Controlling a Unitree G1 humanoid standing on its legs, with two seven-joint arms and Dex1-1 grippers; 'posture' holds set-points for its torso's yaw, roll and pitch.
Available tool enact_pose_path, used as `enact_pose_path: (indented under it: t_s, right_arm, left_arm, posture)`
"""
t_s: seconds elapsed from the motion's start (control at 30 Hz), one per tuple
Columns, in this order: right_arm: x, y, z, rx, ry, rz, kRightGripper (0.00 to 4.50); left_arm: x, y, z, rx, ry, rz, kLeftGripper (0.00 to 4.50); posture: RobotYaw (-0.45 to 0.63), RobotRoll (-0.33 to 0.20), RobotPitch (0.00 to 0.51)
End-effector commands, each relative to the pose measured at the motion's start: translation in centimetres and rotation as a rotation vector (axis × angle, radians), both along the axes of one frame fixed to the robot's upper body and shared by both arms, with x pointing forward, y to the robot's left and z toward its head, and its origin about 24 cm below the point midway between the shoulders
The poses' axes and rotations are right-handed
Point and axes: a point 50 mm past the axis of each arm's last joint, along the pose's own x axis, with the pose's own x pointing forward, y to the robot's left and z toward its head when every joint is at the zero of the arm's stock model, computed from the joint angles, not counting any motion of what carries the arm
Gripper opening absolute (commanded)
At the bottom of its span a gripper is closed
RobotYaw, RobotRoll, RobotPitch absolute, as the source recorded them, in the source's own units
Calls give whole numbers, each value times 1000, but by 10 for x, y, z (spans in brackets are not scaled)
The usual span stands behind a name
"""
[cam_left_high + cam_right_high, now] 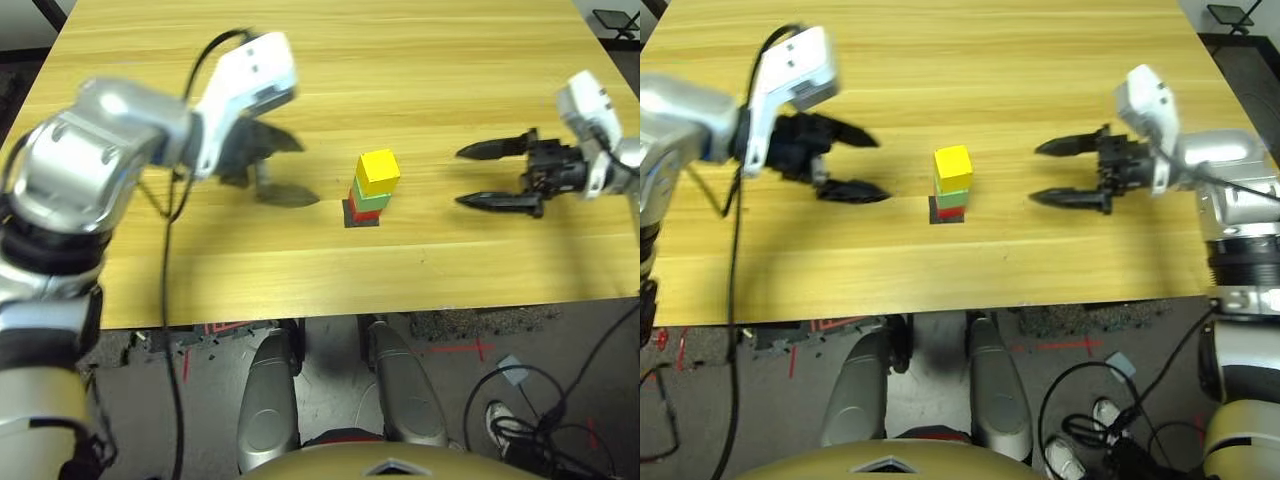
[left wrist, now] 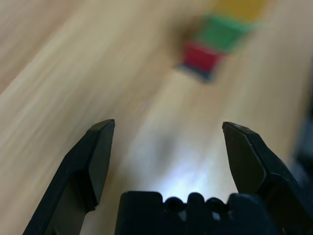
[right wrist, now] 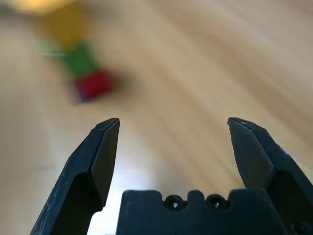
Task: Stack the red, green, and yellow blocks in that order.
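In the middle of the table stands a stack: the red block (image 1: 357, 212) at the bottom, the green block (image 1: 370, 198) on it, the yellow block (image 1: 378, 170) on top, turned slightly askew. To the stack's left hovers my left gripper (image 1: 305, 172), open and holding nothing, apart from the blocks. My right gripper (image 1: 460, 177) is on the stack's right, also open and holding nothing, fingers pointing at the stack. The left wrist view shows the open left gripper (image 2: 168, 127) with the red block (image 2: 201, 56) ahead; the right wrist view shows the open right gripper (image 3: 173, 122) facing the stack.
A flat black square patch (image 1: 362, 221) lies under the stack. The wooden table (image 1: 400, 60) stretches far behind the stack; its front edge runs close below. Cables lie on the floor at the lower right.
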Motion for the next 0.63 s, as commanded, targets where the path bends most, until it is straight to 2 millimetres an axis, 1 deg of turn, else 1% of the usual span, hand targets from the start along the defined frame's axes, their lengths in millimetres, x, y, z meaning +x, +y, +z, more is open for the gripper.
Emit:
enact_pose_path:
  t_s: [0.03, 0.1, 0.13, 0.2, 0.27, 0.43, 0.63]
  right_arm:
    - [2, -34, -12, 108, -93, -302, 4500]
    - [1, -49, -18, 179, -157, -443, 4500]
    - [0, -58, -21, 202, -182, -520, 4500]
    - [-6, -76, -29, 225, -217, -642, 4500]
    - [-12, -89, -35, 231, -236, -718, 4500]
    - [-19, -104, -42, 233, -239, -819, 4500]
    - [-24, -114, -50, 263, -254, -899, 4500]
  left_arm:
    - [12, 43, -13, -157, -206, 430, 4483]
    - [15, 63, -26, -260, -342, 590, 4483]
    - [15, 68, -33, -272, -379, 645, 4483]
    - [15, 77, -49, -268, -440, 709, 4483]
    - [16, 82, -60, -255, -487, 743, 4483]
    - [21, 90, -70, -255, -579, 775, 4483]
    - [21, 100, -81, -250, -653, 813, 4483]
  posture:
    - [90, -38, 259]
    - [88, -46, 257]
    - [81, -53, 257]
    - [73, -55, 258]
    - [63, -55, 258]
    - [34, -69, 264]
    - [32, -66, 255]
